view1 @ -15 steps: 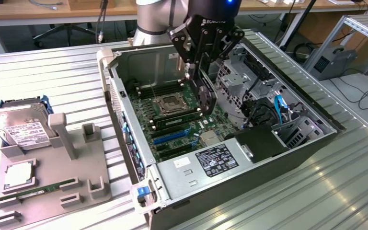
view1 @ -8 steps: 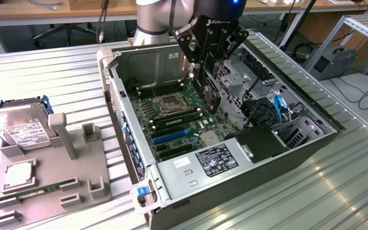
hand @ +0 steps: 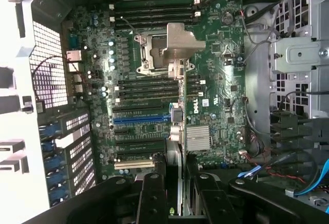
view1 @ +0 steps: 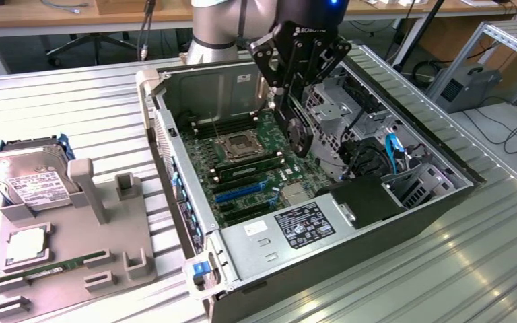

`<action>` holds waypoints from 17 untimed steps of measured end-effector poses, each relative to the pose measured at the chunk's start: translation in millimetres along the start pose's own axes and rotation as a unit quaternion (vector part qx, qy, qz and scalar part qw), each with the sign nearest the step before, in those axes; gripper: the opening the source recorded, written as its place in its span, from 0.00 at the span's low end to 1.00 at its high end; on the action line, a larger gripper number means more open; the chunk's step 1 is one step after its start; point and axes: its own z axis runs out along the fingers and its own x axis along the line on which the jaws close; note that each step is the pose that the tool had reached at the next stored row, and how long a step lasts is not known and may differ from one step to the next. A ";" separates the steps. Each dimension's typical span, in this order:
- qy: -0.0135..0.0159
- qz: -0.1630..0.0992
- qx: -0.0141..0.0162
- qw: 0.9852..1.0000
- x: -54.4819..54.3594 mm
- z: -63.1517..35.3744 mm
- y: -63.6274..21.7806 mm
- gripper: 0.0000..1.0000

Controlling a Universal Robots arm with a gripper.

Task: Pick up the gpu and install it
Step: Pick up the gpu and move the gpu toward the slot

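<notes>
The hand point(view1: 287, 102) is pinching the gpu point(view1: 300, 138) by its upper edge, dangling this likely stiff, light, fragile card above the motherboard point(view1: 251, 183).

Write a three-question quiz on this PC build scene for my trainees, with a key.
1. True or false: the claw is shut on the gpu.
2. Which lies on the grey tray? A. drive B. keyboard C. mug
3. Fill in: the gpu is held over the green ____.
Key: 1 true; 2 A; 3 motherboard.
</notes>
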 end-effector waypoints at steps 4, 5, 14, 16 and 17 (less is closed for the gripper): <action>0.000 0.000 0.001 1.000 -3.8 1.3 4.2 0.26; 0.000 0.000 0.002 1.000 -4.2 1.7 5.3 0.26; 0.000 0.000 0.005 1.000 -4.7 10.5 12.9 0.26; 0.000 0.000 0.005 1.000 -4.8 12.4 13.4 0.26; 0.000 0.000 0.006 1.000 -4.8 13.4 13.6 0.26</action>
